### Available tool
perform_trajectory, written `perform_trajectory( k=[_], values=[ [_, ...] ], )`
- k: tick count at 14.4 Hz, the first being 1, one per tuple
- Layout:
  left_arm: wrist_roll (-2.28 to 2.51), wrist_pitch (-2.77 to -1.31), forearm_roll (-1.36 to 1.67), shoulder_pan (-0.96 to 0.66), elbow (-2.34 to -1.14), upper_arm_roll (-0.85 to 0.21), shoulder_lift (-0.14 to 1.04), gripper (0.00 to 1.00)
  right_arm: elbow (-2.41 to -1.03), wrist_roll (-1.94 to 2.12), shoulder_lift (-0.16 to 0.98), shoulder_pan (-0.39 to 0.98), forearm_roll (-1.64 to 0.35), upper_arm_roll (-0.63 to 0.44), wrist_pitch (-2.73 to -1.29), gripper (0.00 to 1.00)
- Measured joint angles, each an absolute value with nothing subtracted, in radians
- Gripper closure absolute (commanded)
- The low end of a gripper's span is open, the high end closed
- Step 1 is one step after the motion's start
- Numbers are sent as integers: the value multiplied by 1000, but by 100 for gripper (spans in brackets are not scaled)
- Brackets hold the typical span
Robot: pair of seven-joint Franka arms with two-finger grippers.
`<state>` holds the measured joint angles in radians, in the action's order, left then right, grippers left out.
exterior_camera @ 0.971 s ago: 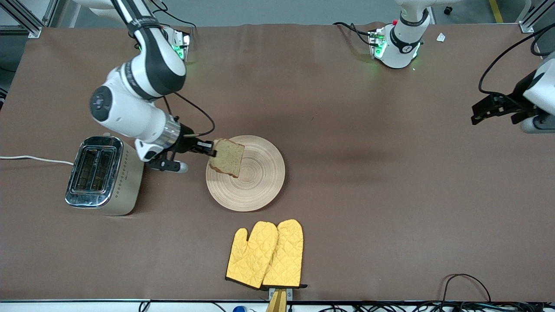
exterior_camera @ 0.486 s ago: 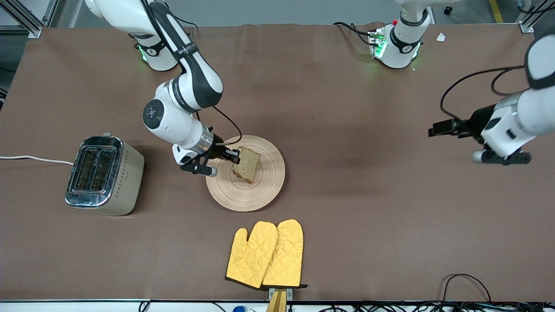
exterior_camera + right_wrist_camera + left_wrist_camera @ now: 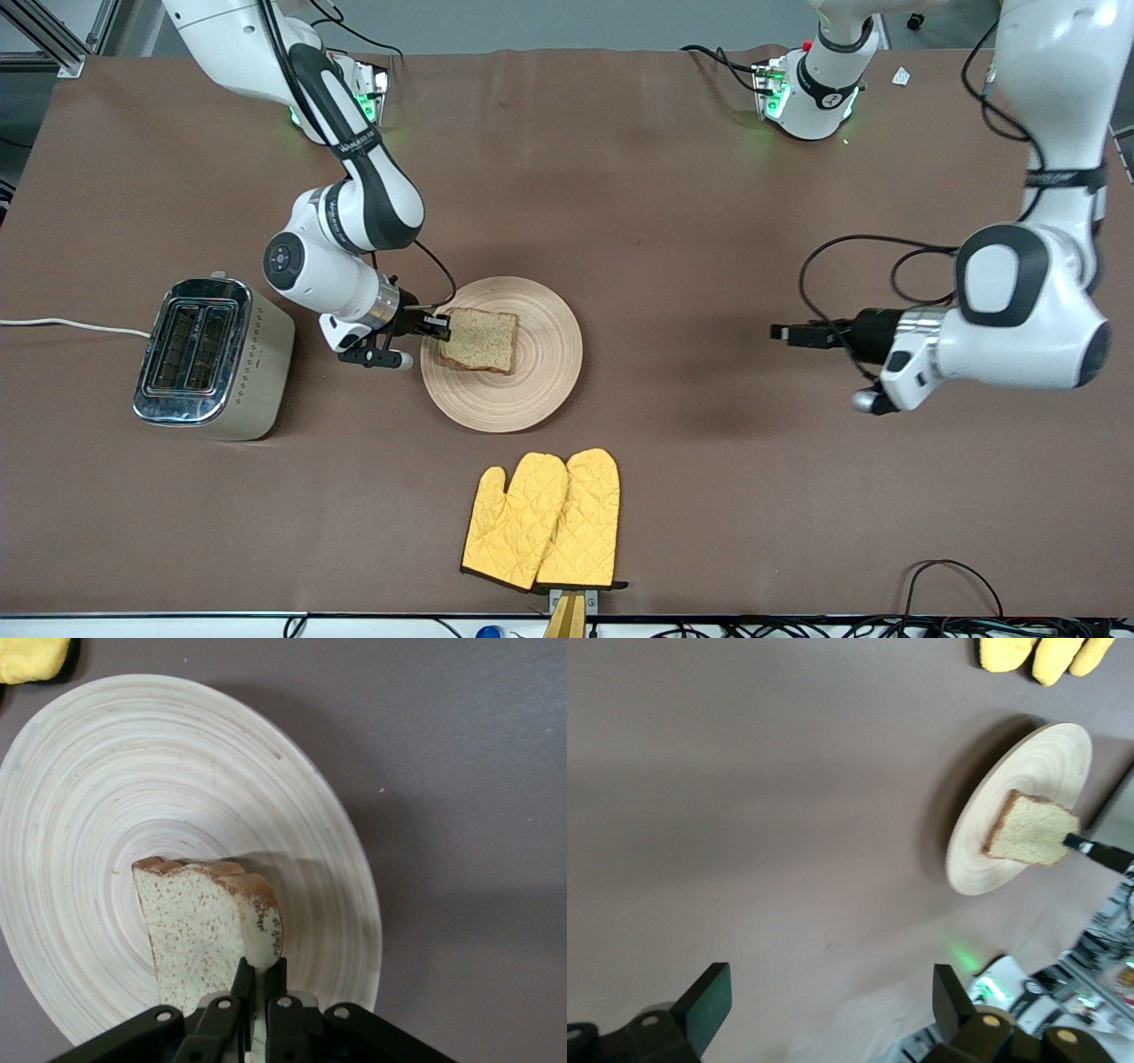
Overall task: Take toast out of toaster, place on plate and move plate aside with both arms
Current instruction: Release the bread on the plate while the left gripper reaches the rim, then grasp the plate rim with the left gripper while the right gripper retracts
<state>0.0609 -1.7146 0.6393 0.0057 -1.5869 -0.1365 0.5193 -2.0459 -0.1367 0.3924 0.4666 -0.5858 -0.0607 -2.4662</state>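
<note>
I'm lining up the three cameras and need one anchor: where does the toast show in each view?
Front view: the toast lies flat on the plate, at the right gripper.
Left wrist view: the toast sits on the plate, far off.
Right wrist view: the toast fills the foreground, pinched at its crust.
Shared landmark: the yellow oven mitts beside the plate, in all three views.

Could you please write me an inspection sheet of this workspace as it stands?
Surface: brown table.
Job's things: toast lies flat on the plate.
Clutter: toaster toward the right arm's end; yellow mitts nearer the camera than the plate.
Grippers: right pincer shut on the toast's edge; left pincer open over bare table.
Cables: white cord from the toaster.
Surroundings: metal frame at a corner.
</note>
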Motion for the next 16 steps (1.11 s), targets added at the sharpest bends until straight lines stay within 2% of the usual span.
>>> perform_trajectory(
  k=[1,2,3,4,10,16],
  values=[
    [74,-1742,676,-17,-1586,-138,548,0,-2047,-135,392,466,-586,-61,-2466,39],
    [87,-1767,703,-44,-1586,-139,571,0,-2047,-135,392,466,-586,-59,-2466,17],
    [99,-1795,726,-73,-1586,-139,591,0,-2047,-135,392,466,-586,-59,-2465,5],
    [106,-1831,750,-104,-1586,-140,613,0,-2047,-135,392,466,-586,-59,-2465,0],
    [103,-2067,797,-336,-1578,-144,724,2,-2045,-129,375,466,-578,-90,-2400,0],
    [-31,-2161,890,-385,-1572,-180,779,2,-2013,-120,223,443,-326,-223,-2178,0]
  ],
)
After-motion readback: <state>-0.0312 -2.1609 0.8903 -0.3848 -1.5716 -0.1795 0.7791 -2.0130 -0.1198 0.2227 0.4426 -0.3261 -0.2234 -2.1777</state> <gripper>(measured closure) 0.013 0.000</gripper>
